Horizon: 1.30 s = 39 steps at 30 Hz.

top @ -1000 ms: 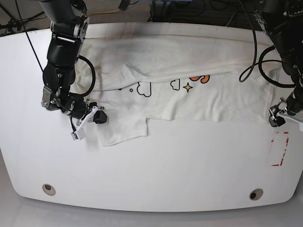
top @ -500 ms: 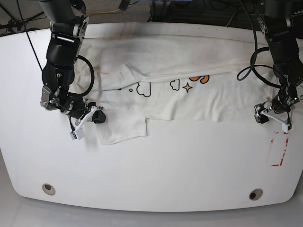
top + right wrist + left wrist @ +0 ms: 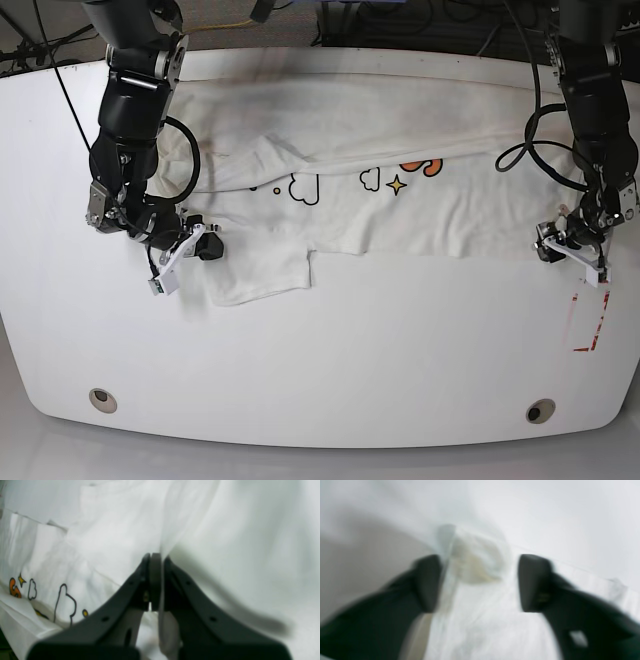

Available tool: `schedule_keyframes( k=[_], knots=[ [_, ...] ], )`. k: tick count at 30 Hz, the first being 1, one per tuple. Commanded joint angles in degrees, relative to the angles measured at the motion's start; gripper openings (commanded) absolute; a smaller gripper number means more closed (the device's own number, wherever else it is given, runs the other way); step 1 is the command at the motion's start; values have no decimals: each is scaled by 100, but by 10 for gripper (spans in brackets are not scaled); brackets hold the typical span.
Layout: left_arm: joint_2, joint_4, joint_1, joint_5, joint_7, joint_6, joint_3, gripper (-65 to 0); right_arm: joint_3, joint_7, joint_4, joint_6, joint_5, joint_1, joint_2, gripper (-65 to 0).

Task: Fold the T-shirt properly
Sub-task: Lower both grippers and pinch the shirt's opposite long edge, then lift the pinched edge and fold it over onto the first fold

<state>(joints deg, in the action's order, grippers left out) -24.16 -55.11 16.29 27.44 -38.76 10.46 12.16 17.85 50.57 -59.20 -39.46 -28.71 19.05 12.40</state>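
Note:
The white T-shirt (image 3: pixel 400 220) lies spread across the table with its cartoon print (image 3: pixel 400 180) partly folded under. My right gripper (image 3: pixel 212 247) sits at the shirt's left sleeve. In the right wrist view this gripper (image 3: pixel 155 557) is shut on a raised fold of the T-shirt (image 3: pixel 112 530). At the shirt's right edge is my left gripper (image 3: pixel 548 245). The blurred left wrist view shows that gripper (image 3: pixel 480 565) with its fingers apart and a bunched ridge of the T-shirt (image 3: pixel 485 625) between them.
A red-outlined rectangle (image 3: pixel 588 320) is marked on the white table (image 3: pixel 330 360) just nearer the front edge than the left gripper. Two round holes (image 3: pixel 102 399) (image 3: pixel 541 410) sit near the front edge. Cables run along the back.
My left gripper has moved inward from the table's right edge onto the shirt's right edge. Its jaws have narrowed around the cloth. The right arm has stayed put.

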Motion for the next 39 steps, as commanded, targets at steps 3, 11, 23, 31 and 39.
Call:
schedule_keyframes(
  k=[3,11,23,31,39],
  knots=[
    [-58,-40,107,38,-49,13,10,-537,4,-103,-115,-54,-131,183,65,-650],
    [-76,-278,124,47,-49,49,28,-650,-13,-103,-695,-54,-131,183,65,-650],
    [-199,-1509,-236,65,-102,541,63,-650,-215,653,-1953,-54,-166,16,188,-650],
    [-199,-2273,-1027,65,-102,559,775,-650,-189,952,-2884,-54,-184,-503,338,-650],
    [-164,-2889,-1792,65,-427,1402,1566,-650,-13,979,-3948,-54,-536,-1514,338,-650]
  ],
)
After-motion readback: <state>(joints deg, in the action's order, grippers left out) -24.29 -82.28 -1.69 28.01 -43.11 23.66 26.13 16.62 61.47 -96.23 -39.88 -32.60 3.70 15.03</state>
